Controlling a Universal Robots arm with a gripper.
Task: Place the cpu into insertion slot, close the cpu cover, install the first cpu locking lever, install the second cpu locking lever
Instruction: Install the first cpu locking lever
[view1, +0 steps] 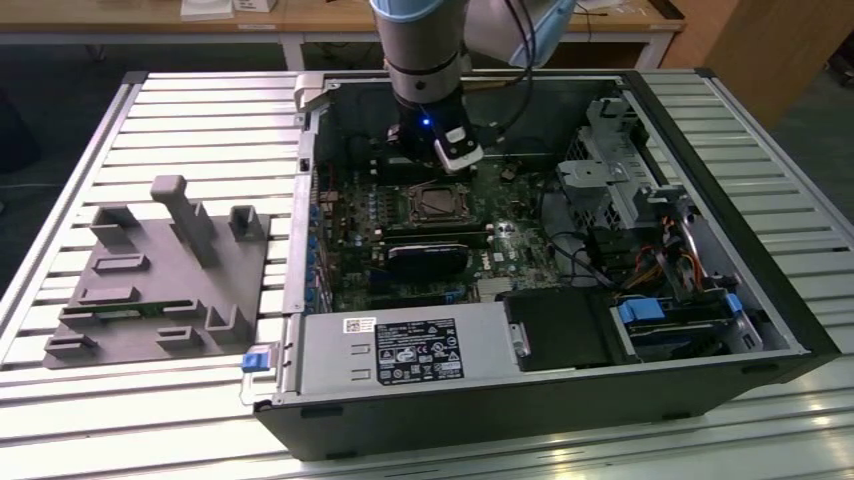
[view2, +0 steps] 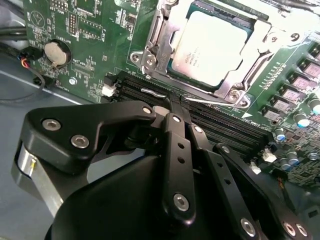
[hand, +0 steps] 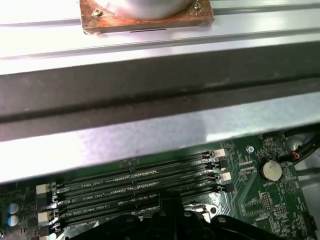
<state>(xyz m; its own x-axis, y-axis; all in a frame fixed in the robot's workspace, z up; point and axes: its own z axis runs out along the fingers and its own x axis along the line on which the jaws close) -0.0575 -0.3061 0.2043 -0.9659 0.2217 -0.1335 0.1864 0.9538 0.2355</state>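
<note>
With the cpu (view2: 210, 47) sitting under the closed cover (view2: 152, 50), the gripper (view2: 175, 101), fingers clenched together, is seemingly pressing a lever (view2: 215, 103), which is likely needing a steady push to latch.

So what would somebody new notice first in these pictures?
Probably the robot arm reaching down into an open computer case in the middle of the exterior view. In the second wrist view, the pale silvery cpu lies framed by the silver cpu cover. The black end effector hangs beside it, over the memory slots, fingers together.
</note>
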